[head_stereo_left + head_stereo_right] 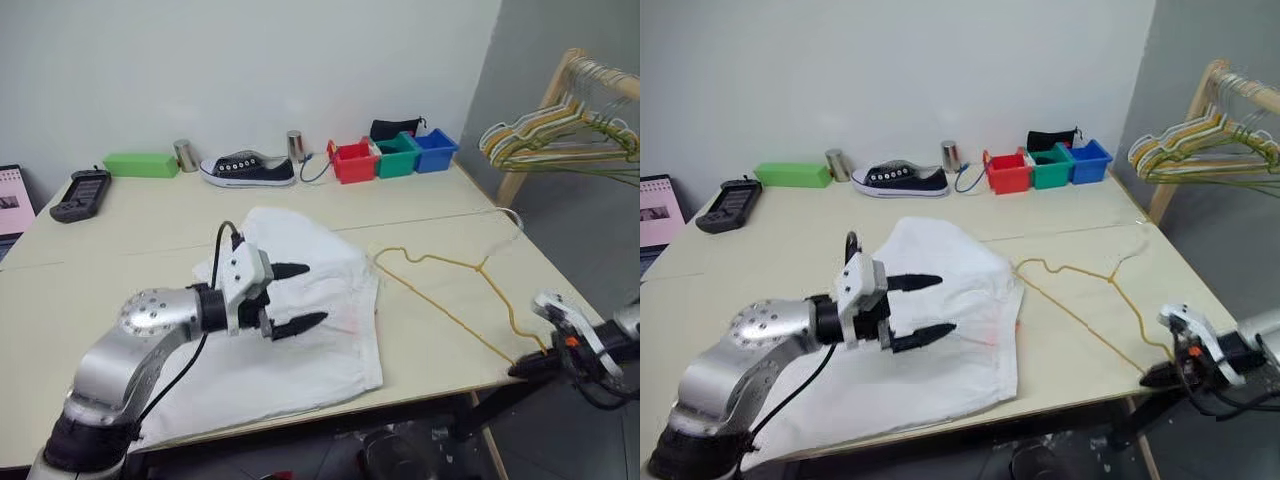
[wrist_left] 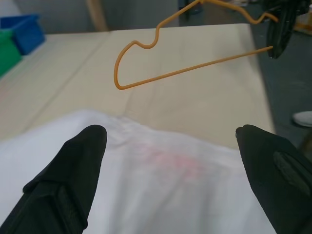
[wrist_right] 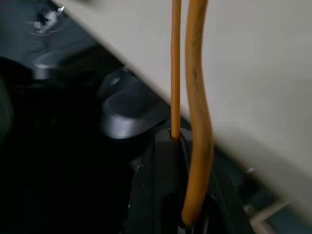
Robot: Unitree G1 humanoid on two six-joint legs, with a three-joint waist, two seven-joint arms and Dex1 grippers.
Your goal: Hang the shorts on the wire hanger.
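Shorts (image 1: 300,320) lie flat on the table (image 1: 120,270), white, spread across the near middle, lower hem reaching close to the near edge. Faint orange-red mark shows through the fabric near their right side.

Left gripper (image 1: 295,297) hovers over the shorts, fingers spread wide, nothing between them. In the left wrist view both black fingertips (image 2: 73,165) frame bare white cloth; whether they touch the cloth I cannot tell.

Hanger (image 1: 450,290), mustard-yellow wire, is held over the table just right of the shorts, apart from them. Its one end bends close to the shorts' right edge; the long wire runs diagonally to the table's near right corner.

Right gripper (image 1: 530,365) sits at that corner, just off the table edge, fingers pressed together on the hanger wire. Right wrist view shows two yellow strands running down into the dark fingers (image 3: 165,195).

Far edge of table, along the wall: green box (image 1: 140,164), two metal cans (image 1: 186,155), black sneaker (image 1: 247,169), then red, green and blue bins (image 1: 395,155). Black handset (image 1: 80,194) at far left. Beyond the right corner, a wooden rack (image 1: 560,110) carrying a bunch of pale hangers (image 1: 555,135).
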